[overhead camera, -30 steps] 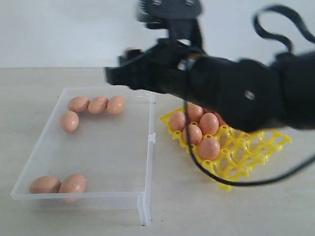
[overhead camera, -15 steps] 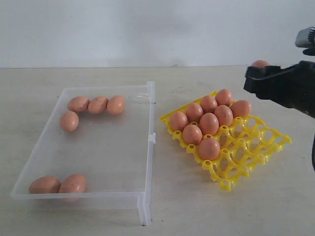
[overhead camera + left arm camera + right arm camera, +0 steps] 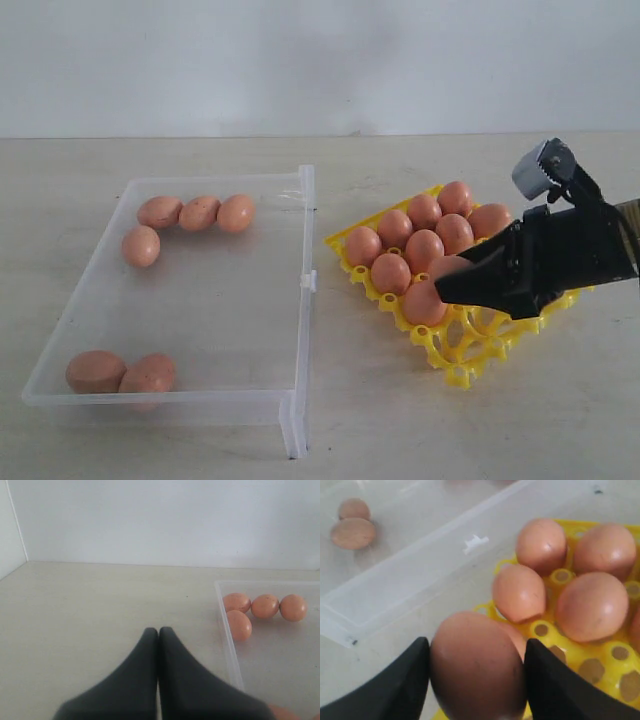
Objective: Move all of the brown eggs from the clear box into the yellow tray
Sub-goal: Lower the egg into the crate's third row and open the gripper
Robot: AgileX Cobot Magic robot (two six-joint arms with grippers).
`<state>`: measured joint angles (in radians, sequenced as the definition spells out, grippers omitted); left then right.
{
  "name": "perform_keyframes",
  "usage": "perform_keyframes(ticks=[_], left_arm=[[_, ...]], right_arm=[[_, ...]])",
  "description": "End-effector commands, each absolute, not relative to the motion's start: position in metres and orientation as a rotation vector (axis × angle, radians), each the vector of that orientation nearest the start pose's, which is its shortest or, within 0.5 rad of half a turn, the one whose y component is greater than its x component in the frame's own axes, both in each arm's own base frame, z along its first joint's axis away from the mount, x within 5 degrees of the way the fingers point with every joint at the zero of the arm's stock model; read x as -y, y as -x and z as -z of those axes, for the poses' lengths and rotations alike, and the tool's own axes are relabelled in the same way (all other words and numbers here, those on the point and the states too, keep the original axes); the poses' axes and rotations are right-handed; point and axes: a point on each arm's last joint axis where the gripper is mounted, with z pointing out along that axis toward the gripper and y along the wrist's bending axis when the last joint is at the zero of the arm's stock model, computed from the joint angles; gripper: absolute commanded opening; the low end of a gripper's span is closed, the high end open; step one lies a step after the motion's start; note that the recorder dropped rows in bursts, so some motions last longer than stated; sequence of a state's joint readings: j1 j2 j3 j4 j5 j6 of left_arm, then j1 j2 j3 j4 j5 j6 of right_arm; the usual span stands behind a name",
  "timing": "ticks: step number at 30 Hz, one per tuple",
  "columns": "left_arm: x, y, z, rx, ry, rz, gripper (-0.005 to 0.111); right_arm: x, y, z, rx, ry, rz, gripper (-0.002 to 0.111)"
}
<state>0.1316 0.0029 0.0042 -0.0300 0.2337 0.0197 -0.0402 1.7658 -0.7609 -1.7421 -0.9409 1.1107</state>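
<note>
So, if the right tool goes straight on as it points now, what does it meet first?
Probably the front egg seated in the yellow tray, just beyond the held egg; depth is unclear.

The right pincer (image 3: 455,283) and its arm (image 3: 590,245) cover much of the tray (image 3: 457,375) — the egg (image 3: 448,266) between them barely shows. The box (image 3: 235,660) runs off the left wrist view's edge.
</note>
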Motion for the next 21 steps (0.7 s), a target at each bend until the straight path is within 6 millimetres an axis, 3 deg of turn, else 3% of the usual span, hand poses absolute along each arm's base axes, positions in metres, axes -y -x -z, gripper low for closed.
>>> perform_keyframes(ticks=[1, 8, 12, 16, 21], left_arm=[[-0.006, -0.055, -0.192, -1.713, 0.116, -0.078, -0.004], [-0.006, -0.055, -0.192, -1.713, 0.116, -0.078, -0.004], [-0.006, -0.055, -0.192, -1.713, 0.116, -0.078, -0.004], [-0.006, -0.055, -0.192, -1.713, 0.116, -0.078, -0.004], [-0.006, -0.055, -0.192, -1.713, 0.116, -0.078, -0.004]], right_arm=[[-0.054, -0.296, -0.156, -2.090, 0.949, -0.774, 0.000], [-0.051, -0.306, -0.158, -2.046, 0.847, -0.691, 0.000], [-0.053, -0.310, -0.148, -2.031, 0.821, -0.724, 0.000], [-0.057, -0.309, -0.137, -2.009, 0.834, -0.830, 0.000], [-0.057, -0.309, -0.133, -1.969, 0.897, -0.795, 0.000]])
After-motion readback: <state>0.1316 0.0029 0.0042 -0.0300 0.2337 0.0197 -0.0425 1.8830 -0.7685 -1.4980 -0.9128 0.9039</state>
